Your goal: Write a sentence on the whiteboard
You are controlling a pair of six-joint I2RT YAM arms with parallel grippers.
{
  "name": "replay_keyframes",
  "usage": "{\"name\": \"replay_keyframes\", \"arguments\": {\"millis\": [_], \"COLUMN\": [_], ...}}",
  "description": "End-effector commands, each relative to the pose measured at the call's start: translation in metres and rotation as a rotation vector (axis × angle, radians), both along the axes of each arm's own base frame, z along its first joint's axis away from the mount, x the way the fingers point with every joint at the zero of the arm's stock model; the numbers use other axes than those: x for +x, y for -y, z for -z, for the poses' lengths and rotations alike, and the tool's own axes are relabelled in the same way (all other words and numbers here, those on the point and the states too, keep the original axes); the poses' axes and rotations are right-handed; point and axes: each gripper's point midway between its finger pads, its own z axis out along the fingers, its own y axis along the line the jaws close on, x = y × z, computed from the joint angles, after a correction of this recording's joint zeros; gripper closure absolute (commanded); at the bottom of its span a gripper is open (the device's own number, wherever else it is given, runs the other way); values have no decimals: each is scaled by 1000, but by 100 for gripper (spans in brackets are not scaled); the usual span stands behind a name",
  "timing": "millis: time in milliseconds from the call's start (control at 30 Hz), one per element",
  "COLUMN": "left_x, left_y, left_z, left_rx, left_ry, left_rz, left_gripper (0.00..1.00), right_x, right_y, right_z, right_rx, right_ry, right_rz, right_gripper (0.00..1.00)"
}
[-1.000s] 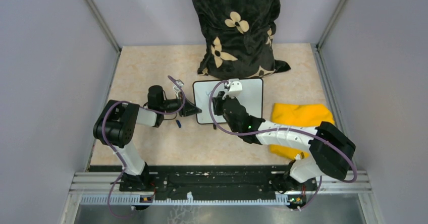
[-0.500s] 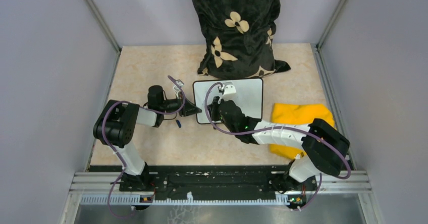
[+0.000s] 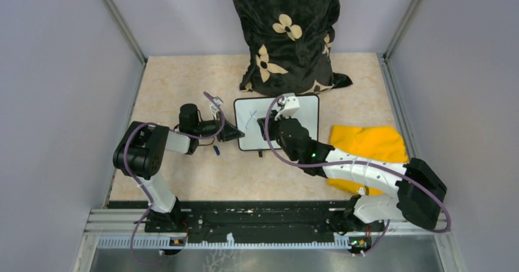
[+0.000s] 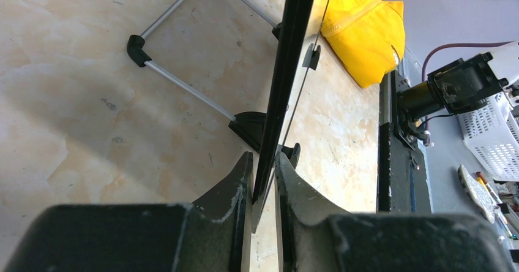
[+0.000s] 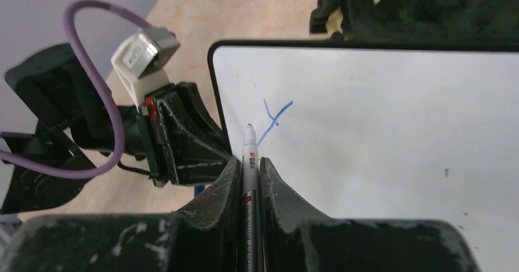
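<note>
The whiteboard (image 3: pixel 303 122) leans on its stand in front of the pillow. My left gripper (image 3: pixel 235 132) is shut on its left edge. In the left wrist view the black frame (image 4: pixel 286 70) runs edge-on between the fingers of the left gripper (image 4: pixel 264 171). My right gripper (image 5: pixel 250 165) is shut on a white marker (image 5: pixel 250 152), whose tip is at the whiteboard (image 5: pixel 379 119) near its left edge. Of the sentence, one blue Y-shaped mark (image 5: pixel 275 117) shows just beyond the tip. From above, the right gripper (image 3: pixel 266 127) sits beside that mark (image 3: pixel 250 120).
A black pillow with cream flowers (image 3: pixel 284 33) stands behind the board. A yellow cloth (image 3: pixel 364 146) lies right of it, under my right arm. A small blue cap (image 3: pixel 216 150) lies beside the left gripper. The board's wire stand (image 4: pixel 183 88) rests on the table.
My right arm has moved slightly up and to the right with the marker, uncovering the blue mark. The left arm and the board have stayed put.
</note>
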Motion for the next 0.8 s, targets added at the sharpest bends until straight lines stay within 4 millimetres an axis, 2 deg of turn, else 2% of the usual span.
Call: {"name": "replay_keyframes", "arguments": {"millis": [0, 767], "left_x": [2, 2], "left_y": [2, 1], "left_z": [2, 2], "left_rx": [7, 9], "left_ry": [13, 12], "left_rz": [9, 9], "left_gripper": [79, 79], "right_x": [11, 30], "right_y": [25, 7], "right_z": [-30, -18], "right_rx": [-14, -69], "right_ry": [99, 92], "right_rz": [92, 106], "right_gripper": [100, 100]}}
